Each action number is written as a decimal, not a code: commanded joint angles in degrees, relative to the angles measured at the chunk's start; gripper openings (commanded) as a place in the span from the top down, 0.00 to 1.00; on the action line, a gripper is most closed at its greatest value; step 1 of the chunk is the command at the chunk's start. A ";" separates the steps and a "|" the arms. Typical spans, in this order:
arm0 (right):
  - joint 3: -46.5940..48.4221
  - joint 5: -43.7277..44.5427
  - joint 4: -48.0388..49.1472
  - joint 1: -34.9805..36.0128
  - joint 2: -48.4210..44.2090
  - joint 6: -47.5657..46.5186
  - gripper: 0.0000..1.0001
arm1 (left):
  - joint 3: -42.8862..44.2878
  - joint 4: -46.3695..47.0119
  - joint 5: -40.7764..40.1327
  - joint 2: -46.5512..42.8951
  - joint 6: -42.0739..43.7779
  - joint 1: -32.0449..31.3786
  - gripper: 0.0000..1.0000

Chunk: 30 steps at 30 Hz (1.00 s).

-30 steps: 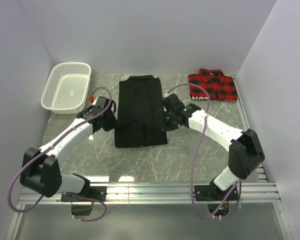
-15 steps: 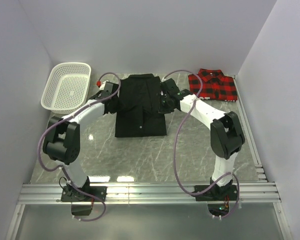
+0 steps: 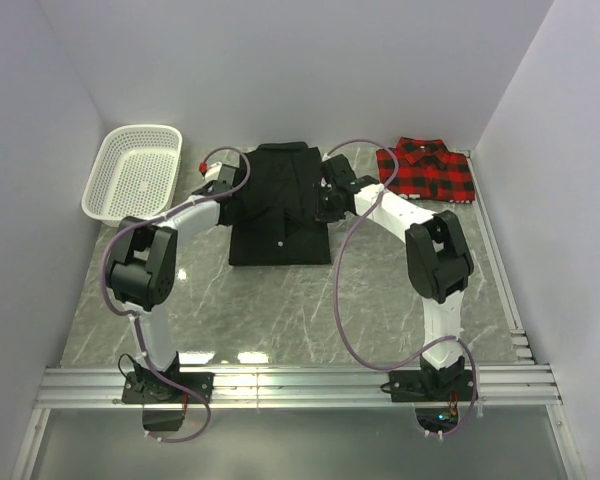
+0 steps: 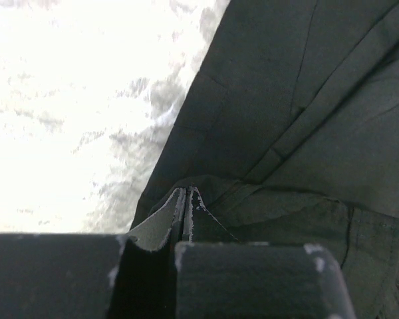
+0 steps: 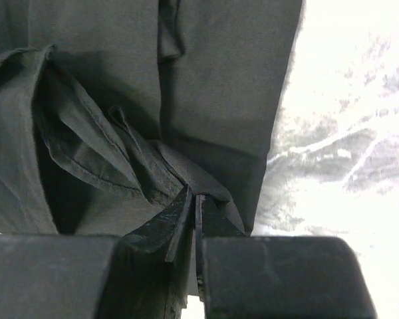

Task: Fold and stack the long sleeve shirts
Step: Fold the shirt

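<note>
Both arms have reached farther back, and the black shirt point(image 3: 280, 230) looks shorter now, its near edge drawn up the desk point(image 3: 280, 315). Left claw point(image 4: 186, 194) is pinched tight on the shirt's left edge. Right claw point(image 5: 194, 197) is shut, nipping bunched fabric at the right edge. Plaid shirt point(image 3: 427, 172) sits folded back right.

Basket point(image 3: 133, 187) back left on table point(image 3: 280, 310), one shirt point(image 3: 280, 215) centre, other shirt point(image 3: 427, 170) back right

The grey marbled table point(image 3: 380, 300) bears a black shirt point(image 3: 280, 225), lying flat. A white mesh basket point(image 3: 130, 180) sits left of that shirt, and a folded red plaid shirt point(image 3: 427, 170) lies to its right.
</note>
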 commanded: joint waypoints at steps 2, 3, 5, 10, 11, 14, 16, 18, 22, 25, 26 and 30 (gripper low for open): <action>4.28 0.21 4.87 -1.31 1.19 -0.31 0.92 | 3.33 5.77 -4.12 0.89 1.48 0.28 0.99; 4.72 0.21 4.87 -1.49 1.54 -0.39 0.92 | 3.50 6.22 -4.47 1.24 1.57 0.28 1.00; 6.04 0.47 4.79 -1.75 2.42 -0.66 0.92 | 4.38 6.57 -4.91 2.03 2.10 0.37 1.00; 7.01 0.21 5.49 -2.63 3.13 -0.48 0.92 | 4.57 8.33 -5.79 2.48 2.62 0.54 1.00; 7.01 0.04 5.75 -2.81 3.04 -0.40 0.92 | 4.39 8.94 -5.88 2.30 2.71 0.54 1.00; 8.33 -0.58 6.19 -3.42 3.92 -0.22 0.91 | 4.38 10.62 -6.93 2.92 3.24 0.54 1.00; 9.38 -0.84 6.28 -3.51 4.97 -0.22 0.89 | 5.26 10.88 -7.28 4.31 3.50 0.54 0.99; 10.00 -1.63 6.28 -3.69 5.94 -0.04 0.85 | 6.22 11.06 -7.37 5.89 3.24 0.54 0.99; 10.96 -1.64 6.63 -4.04 6.47 0.57 0.65 | 6.49 12.54 -7.11 7.74 2.54 0.54 0.99; 11.32 -1.38 6.98 -4.56 5.24 1.01 0.46 | 6.76 12.72 -7.11 8.80 1.92 0.54 0.99; 11.15 -1.02 7.42 -4.74 4.63 0.84 0.41 | 6.76 12.90 -7.11 8.98 1.75 0.54 0.99; 8.78 -0.67 9.88 -5.18 -1.68 0.05 0.38 | 6.41 13.34 -6.93 9.94 0.70 0.54 0.99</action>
